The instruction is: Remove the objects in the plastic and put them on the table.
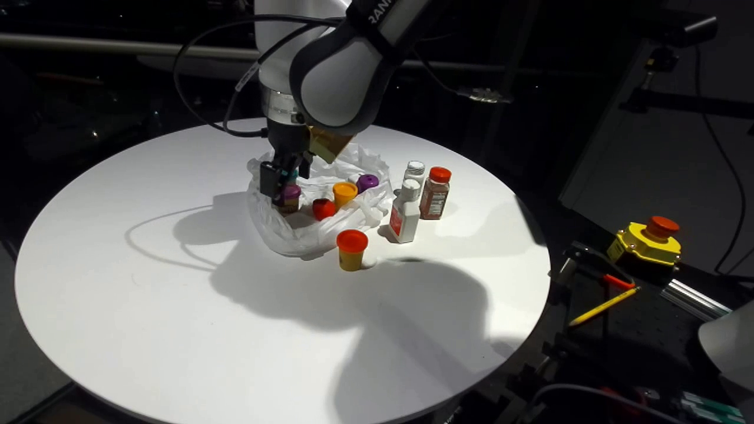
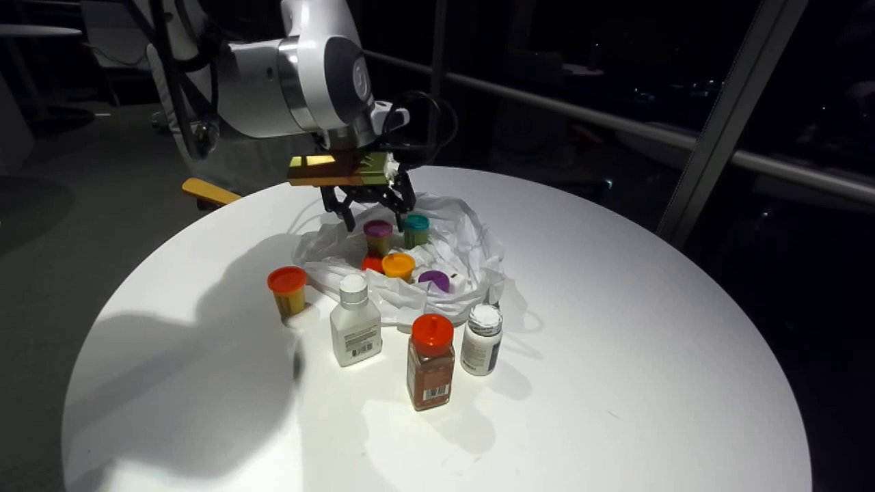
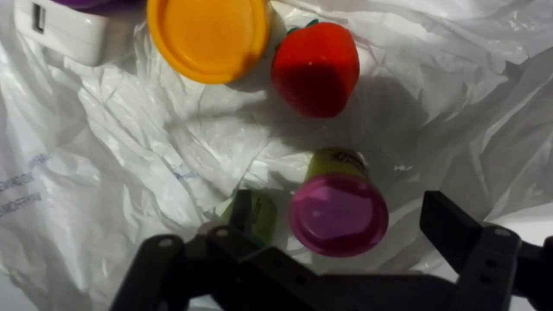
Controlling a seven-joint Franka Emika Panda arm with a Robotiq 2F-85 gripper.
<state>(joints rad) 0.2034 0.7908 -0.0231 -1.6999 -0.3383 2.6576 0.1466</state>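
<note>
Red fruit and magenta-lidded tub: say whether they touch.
Apart: the wrist view shows the plastic bag between the red fruit and the magenta-lidded tub.

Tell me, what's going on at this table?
A robot arm seems to be emptying a plastic bag onto a round table. Its open gripper hangs over the bag, apparently lined up with a magenta-lidded tub, holding nothing. An orange-lidded tub is among things inside; a red-lidded tub, a red-capped jar and two white bottles stand outside.

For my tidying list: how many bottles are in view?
3, upright on the table, outside the plastic bag. Left to right in an exterior view: a squarish white bottle, a red-capped bottle, a round white bottle. The bag's folds may hide more.
</note>
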